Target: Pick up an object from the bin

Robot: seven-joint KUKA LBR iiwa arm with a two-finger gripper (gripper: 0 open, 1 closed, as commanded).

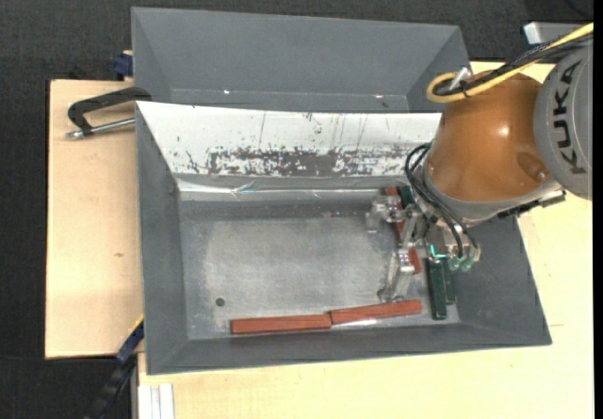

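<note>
Gripper (pixel 395 289) is hanging at four o'clock in the grey bin (pixel 156 248), just above the right-hand red-brown bar (pixel 375 314) lying along the six-o'clock wall. Whether it is open or closed cannot be told. It is probably still approaching, and the next move is calling for a short descent and a closing on the bar.

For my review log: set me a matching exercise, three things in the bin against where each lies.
Things:
1. left red bar
2. right red bar
3. green block

Places:
A. just right of the gripper in the view
B. along the front wall, close by the gripper
C. along the front wall, away from the gripper

Pairs: 1-C; 2-B; 3-A
</note>
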